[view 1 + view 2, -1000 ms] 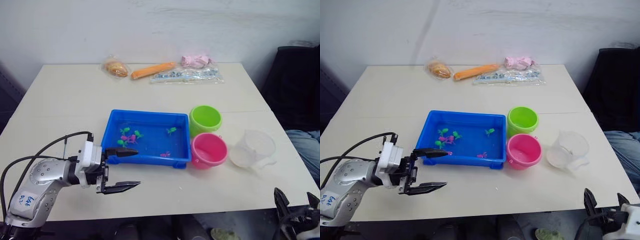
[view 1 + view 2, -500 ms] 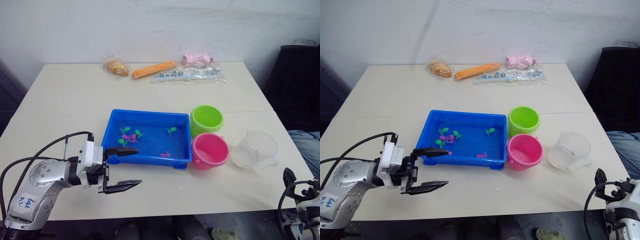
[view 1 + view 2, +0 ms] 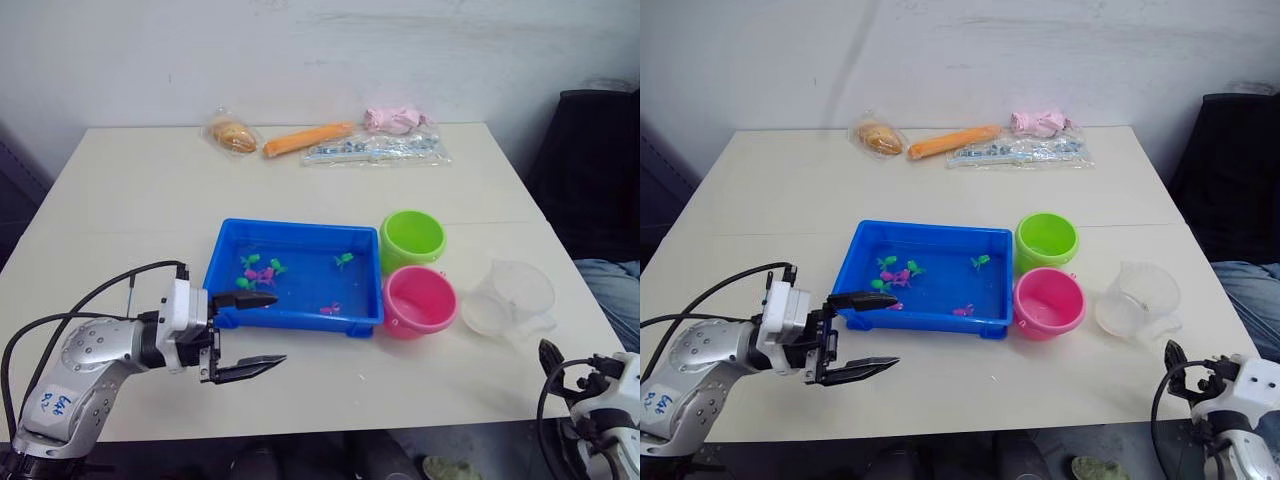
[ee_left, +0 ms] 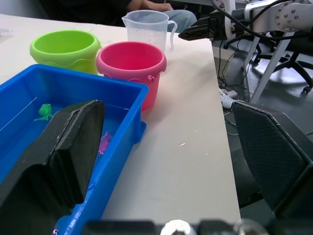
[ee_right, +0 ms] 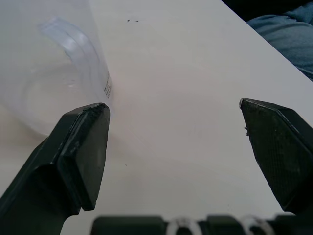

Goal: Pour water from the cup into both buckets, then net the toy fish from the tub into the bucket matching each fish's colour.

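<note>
The clear cup (image 3: 512, 296) stands upright near the table's right edge, just right of the pink bucket (image 3: 420, 300). The green bucket (image 3: 412, 238) sits behind the pink one. Both buckets touch the right end of the blue tub (image 3: 298, 319), where several pink and green toy fish (image 3: 262, 272) lie in shallow water. My left gripper (image 3: 278, 328) is open and holds nothing; it hovers at the tub's front left corner, with one finger over the rim. My right gripper (image 5: 171, 107) is open and empty at the table's front right corner, a little short of the cup (image 5: 49, 73).
At the table's back edge lie a bagged bun (image 3: 233, 135), an orange stick (image 3: 305, 140), a clear packet (image 3: 375, 150) and a pink bundle (image 3: 392, 120). A person's knee in jeans (image 3: 612, 285) and a black chair (image 3: 590, 170) are off the right edge.
My right gripper has come down and closer to the cup. The left gripper has barely moved.
</note>
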You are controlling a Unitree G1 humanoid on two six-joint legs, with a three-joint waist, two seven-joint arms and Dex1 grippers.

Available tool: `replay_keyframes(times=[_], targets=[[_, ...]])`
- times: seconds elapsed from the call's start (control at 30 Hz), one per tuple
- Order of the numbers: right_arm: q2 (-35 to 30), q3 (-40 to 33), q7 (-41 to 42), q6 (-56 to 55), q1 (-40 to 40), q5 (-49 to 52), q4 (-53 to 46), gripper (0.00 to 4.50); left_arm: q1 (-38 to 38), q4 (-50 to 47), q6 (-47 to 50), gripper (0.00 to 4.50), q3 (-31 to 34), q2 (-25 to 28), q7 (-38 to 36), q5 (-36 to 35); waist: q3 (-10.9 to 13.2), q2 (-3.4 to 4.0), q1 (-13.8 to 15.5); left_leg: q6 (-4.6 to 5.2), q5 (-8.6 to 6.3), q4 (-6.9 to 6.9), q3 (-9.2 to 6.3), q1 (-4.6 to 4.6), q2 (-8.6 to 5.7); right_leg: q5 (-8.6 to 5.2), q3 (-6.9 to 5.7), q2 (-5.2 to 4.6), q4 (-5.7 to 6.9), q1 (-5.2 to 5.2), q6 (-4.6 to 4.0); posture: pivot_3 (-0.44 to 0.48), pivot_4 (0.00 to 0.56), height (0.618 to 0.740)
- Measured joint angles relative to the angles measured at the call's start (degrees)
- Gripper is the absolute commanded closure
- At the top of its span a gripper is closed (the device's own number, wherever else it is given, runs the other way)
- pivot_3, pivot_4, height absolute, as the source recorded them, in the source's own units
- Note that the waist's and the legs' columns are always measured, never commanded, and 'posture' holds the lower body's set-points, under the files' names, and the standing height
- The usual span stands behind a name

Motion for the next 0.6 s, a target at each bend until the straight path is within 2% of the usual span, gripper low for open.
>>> replay_keyframes(times=[0.23, 0.6], targets=[[0.25, 2.10, 1.24, 1.14, 0.49, 0.59, -0.74, 0.00, -0.23, 0.01, 0.18, 0.02, 0.00, 0.00, -0.08, 0.01, 0.01, 0.02, 0.02, -0.04, 0.02, -0.24, -0.01, 0.00, 0.02, 0.00, -0.01, 0.00, -0.16, -0.03, -0.01, 0.000, 0.150, 0.740], [0.19, 1.91, -1.31, 0.43, -4.51, -0.23, 2.34, 0.00, -1.00, 0.26, 0.15, 0.02, -0.19, -0.16, -0.09, 1.02, 0.03, 0.05, -0.01, -0.08, 0.04, -0.37, 0.08, 0.01, 0.00, 0.00, -0.06, 0.04, -0.27, -0.10, 0.00, 0.000, 0.150, 0.740]])
